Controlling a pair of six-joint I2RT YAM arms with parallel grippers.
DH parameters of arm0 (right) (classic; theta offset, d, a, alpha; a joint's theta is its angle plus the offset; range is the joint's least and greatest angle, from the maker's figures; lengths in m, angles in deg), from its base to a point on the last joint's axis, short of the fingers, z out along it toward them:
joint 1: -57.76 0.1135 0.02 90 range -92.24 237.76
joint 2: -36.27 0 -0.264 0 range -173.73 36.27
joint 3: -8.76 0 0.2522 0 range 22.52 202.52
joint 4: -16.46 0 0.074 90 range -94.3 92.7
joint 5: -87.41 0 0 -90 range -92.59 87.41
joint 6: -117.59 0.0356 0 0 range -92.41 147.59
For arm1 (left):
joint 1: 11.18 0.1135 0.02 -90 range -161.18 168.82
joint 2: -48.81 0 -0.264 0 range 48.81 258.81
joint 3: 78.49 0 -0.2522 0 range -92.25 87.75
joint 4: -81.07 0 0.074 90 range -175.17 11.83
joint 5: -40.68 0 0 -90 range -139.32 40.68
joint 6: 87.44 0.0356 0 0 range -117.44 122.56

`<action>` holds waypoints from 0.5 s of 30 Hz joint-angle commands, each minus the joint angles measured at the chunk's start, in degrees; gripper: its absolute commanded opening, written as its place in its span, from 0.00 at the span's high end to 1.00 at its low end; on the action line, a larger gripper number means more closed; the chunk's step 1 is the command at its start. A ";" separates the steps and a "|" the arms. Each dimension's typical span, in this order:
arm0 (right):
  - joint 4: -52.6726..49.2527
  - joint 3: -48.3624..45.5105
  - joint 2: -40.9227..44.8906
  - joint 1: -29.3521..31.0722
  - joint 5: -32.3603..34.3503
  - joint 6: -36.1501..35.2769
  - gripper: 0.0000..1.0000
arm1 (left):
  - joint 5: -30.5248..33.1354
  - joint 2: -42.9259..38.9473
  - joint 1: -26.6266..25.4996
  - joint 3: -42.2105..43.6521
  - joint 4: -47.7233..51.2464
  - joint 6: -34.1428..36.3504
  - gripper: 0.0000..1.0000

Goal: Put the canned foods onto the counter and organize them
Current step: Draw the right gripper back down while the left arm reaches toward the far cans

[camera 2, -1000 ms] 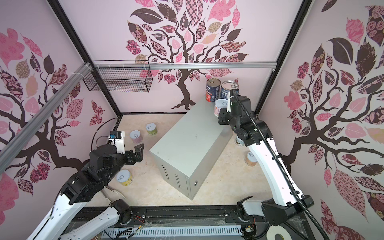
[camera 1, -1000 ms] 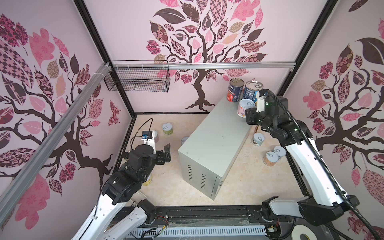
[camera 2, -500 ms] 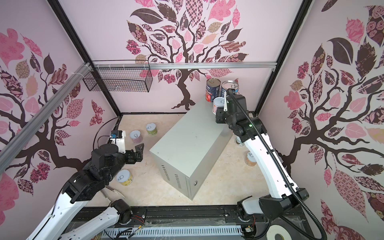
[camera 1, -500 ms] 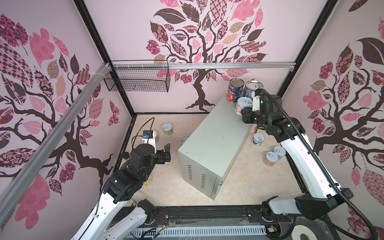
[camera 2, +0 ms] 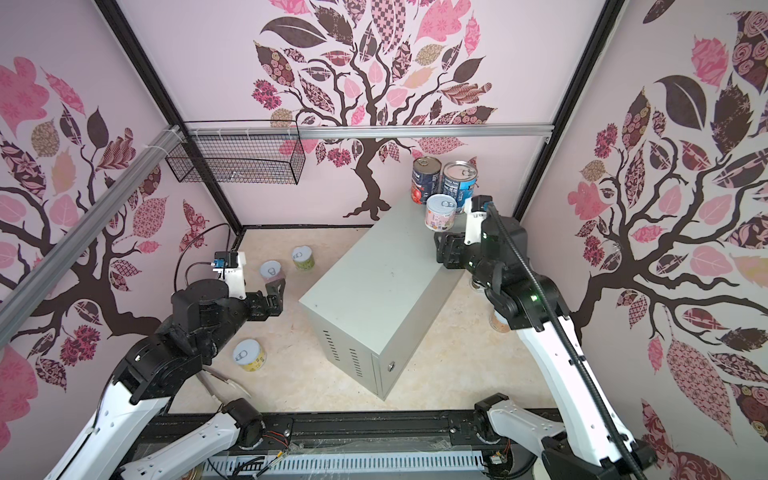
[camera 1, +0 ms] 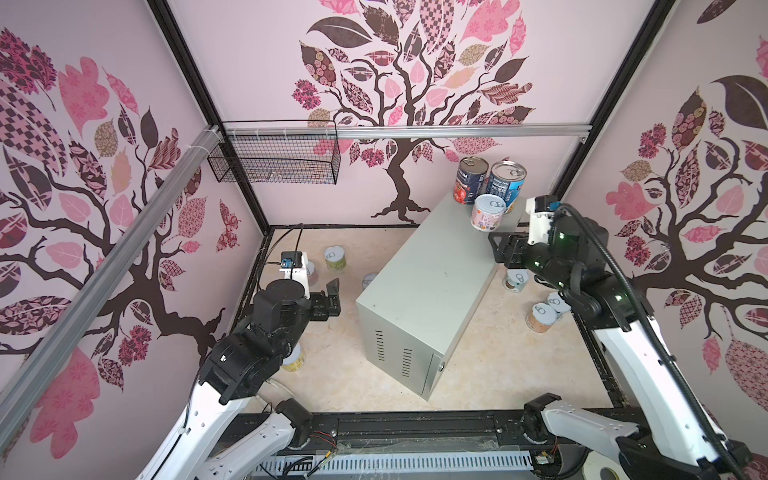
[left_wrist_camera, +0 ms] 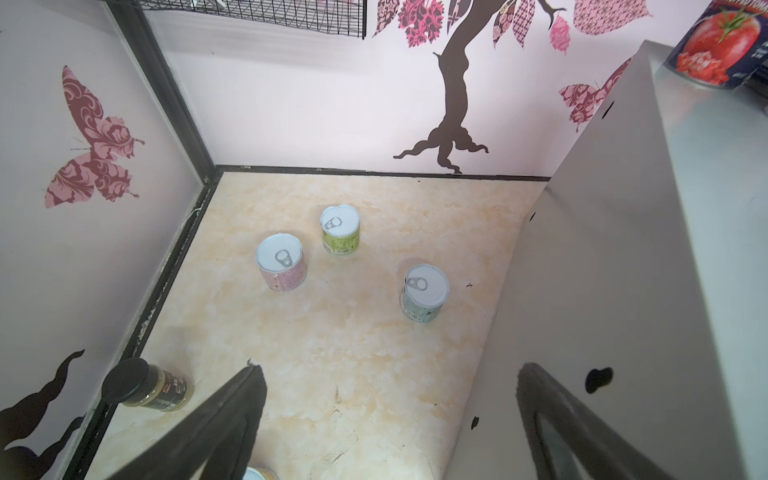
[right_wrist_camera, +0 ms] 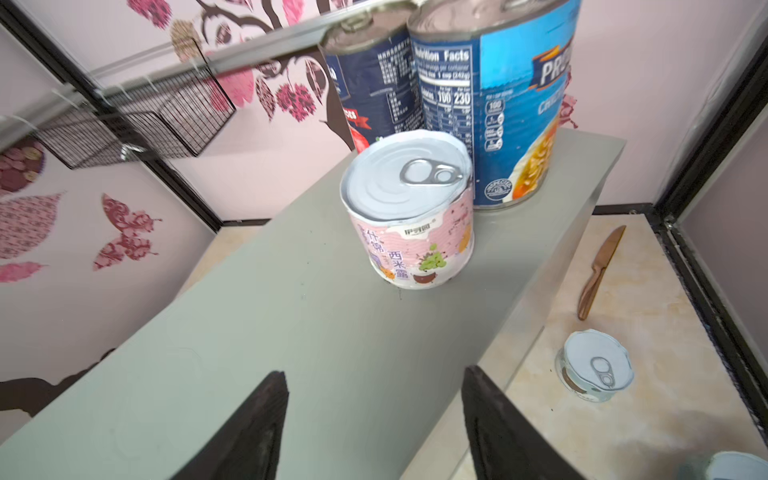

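Pink can (right_wrist_camera: 409, 212) upright on counter (right_wrist_camera: 270, 332), beside tall blue tin (right_wrist_camera: 498, 104), dead ahead of my R gripper (right_wrist_camera: 374, 372), jaws apart, empty; nearest floor can (right_wrist_camera: 596, 365) sits beside counter on R arm's side; L gripper (left_wrist_camera: 390, 368) wide open.

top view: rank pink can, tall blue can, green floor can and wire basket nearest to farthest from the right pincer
1. pink can, on the counter before the right pincer
2. tall blue can, behind it, counter's far end
3. green floor can, left of the counter
4. wire basket, hanging on the back wall
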 commanded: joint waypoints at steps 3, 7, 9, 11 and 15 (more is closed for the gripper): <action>2.95 -6.22 8.30 -0.12 -2.93 4.99 0.25 | 0.44 3.49 0.34 -7.72 3.56 0.03 0.02; 2.69 -11.07 14.01 -0.12 -2.83 5.64 0.24 | 1.02 7.22 0.88 -11.47 4.48 0.96 0.02; 1.96 -12.99 16.11 -0.12 -2.51 6.29 0.21 | 0.77 8.96 1.32 -12.63 4.26 0.96 0.02; 2.12 -16.19 18.98 -0.12 -1.77 8.01 0.16 | -1.19 10.85 3.23 -13.37 3.78 0.43 0.02; 3.18 -23.76 25.70 -0.19 -0.01 11.57 0.10 | -11.12 14.81 12.30 -13.13 1.74 -2.04 0.02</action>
